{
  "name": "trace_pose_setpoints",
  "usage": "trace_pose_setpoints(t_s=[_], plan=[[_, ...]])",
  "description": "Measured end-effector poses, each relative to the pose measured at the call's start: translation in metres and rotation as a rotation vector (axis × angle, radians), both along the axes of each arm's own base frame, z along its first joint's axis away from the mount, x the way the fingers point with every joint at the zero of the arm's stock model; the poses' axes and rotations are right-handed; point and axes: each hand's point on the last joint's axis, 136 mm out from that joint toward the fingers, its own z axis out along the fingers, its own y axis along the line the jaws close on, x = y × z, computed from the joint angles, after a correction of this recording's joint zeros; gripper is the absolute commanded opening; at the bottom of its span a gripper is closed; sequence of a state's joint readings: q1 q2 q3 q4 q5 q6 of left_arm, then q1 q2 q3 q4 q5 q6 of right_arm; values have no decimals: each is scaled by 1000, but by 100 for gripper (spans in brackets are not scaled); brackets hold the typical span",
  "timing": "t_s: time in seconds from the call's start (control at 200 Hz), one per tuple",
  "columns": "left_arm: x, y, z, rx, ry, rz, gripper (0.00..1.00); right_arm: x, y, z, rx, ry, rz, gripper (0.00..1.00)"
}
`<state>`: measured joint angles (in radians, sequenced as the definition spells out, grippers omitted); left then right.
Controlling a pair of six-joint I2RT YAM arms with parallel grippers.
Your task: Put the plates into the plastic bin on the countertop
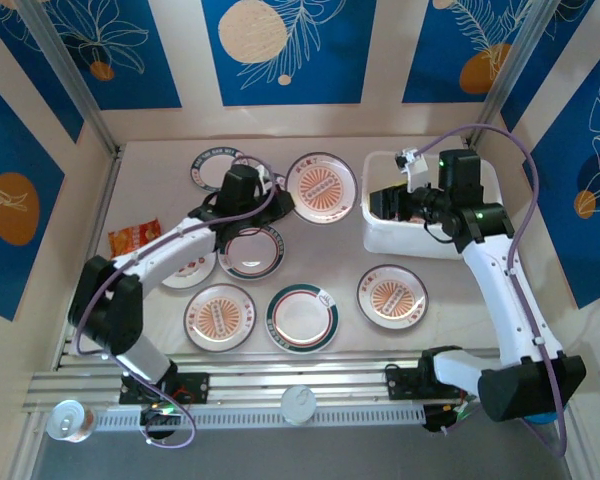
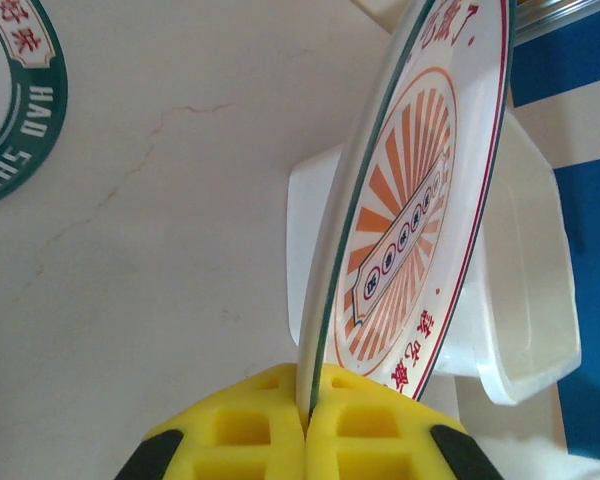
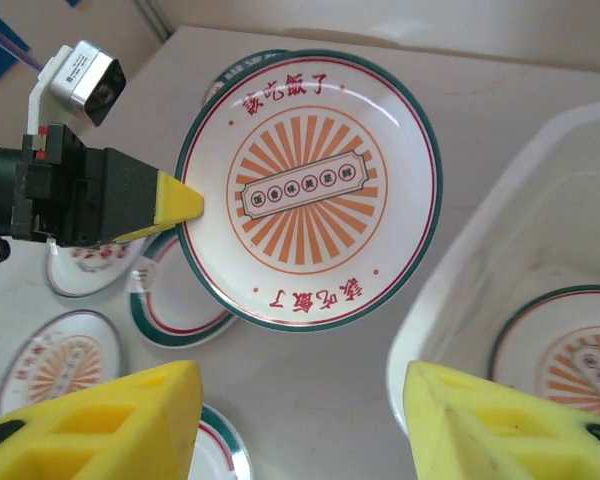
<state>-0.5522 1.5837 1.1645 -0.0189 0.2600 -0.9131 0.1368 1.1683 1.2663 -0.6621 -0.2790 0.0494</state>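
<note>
Left tool [image 2: 306, 400] clamped on rim of a plate [image 3: 310, 190]: round, glossy white, green/red edge, orange sunburst centre w/ red print. Plate held clear of the counter [image 2: 160, 200], just left of bin [image 1: 410, 243]. Bin is translucent white plastic, rectangular, w/ rounded corners and lipped rim. Second plate [image 3: 565, 350] lies flat inside. Right tool [image 3: 300, 420] over bin, yellow fingers spread wide, empty. Other plates [image 1: 302, 318] lie flat left of bin.

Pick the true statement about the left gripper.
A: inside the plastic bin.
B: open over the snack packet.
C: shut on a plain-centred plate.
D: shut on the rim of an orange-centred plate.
D: the left gripper pinches the orange-centred plate by its rim.
</note>
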Motion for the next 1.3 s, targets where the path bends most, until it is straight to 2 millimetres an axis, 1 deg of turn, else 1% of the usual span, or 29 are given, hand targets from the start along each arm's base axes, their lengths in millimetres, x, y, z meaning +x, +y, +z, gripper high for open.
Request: trace_pose_setpoints(t_s=[0.075, 0.185, 0.245, 0.315, 0.495, 0.565, 0.665, 0.775, 0.95, 1.065, 1.19, 1.3], plan=[[-3, 11, 7, -3, -14, 4, 0, 4, 5, -6, 54, 64, -8, 58], [-5, 26, 16, -5, -23, 4, 0, 12, 9, -19, 123, 167, -27, 58], [-7, 31, 20, -8, -25, -11, 0, 17, 11, -24, 159, 212, -36, 58], [-10, 33, 24, -18, -16, -36, 0, 20, 13, -26, 202, 244, -36, 58], [-21, 22, 43, -67, -15, -139, 0, 28, 20, -20, 273, 268, -19, 56], [-25, 17, 49, -88, -19, -170, 0, 34, 20, -19, 282, 269, -17, 53], [-29, 14, 52, -107, -16, -197, 0, 44, 18, -17, 291, 269, -23, 49], [-31, 11, 55, -124, -15, -218, 0, 54, 13, -18, 298, 275, -38, 47], [-34, 7, 62, -159, -17, -241, 0, 58, 11, -23, 299, 287, -45, 45], [-34, 4, 61, -162, -10, -253, 0, 58, 15, -20, 315, 282, -24, 44], [-33, 0, 59, -164, -4, -264, 0, 58, 17, -20, 330, 275, -8, 39], [-34, -1, 58, -167, 2, -269, 0, 56, 19, -24, 338, 288, 4, 30]])
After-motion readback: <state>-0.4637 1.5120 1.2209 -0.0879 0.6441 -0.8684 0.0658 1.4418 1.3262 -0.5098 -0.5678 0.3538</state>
